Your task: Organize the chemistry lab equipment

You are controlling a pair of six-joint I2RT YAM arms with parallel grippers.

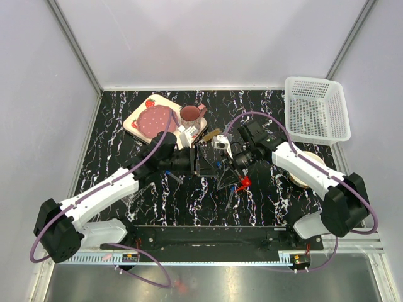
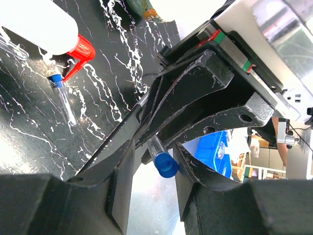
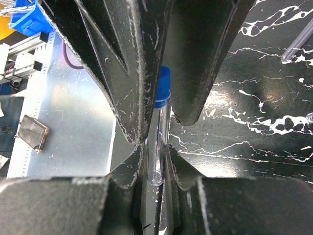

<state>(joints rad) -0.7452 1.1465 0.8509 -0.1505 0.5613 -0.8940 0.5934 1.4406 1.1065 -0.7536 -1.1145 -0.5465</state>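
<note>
Both grippers meet nose to nose over the middle of the black marbled table [image 1: 107, 126]. My right gripper [image 3: 156, 159] is clamped on the rounded clear end of a small blue-capped tube [image 3: 159, 132]. My left gripper [image 2: 155, 152] straddles the tube's blue cap [image 2: 167, 165] with its jaws apart; the left wrist view shows a gap on one side of the cap. On the table beyond lie the red-capped squeeze bottle [image 2: 44, 24] and a second blue-capped tube [image 2: 63, 95], just beside the bottle's nozzle.
</note>
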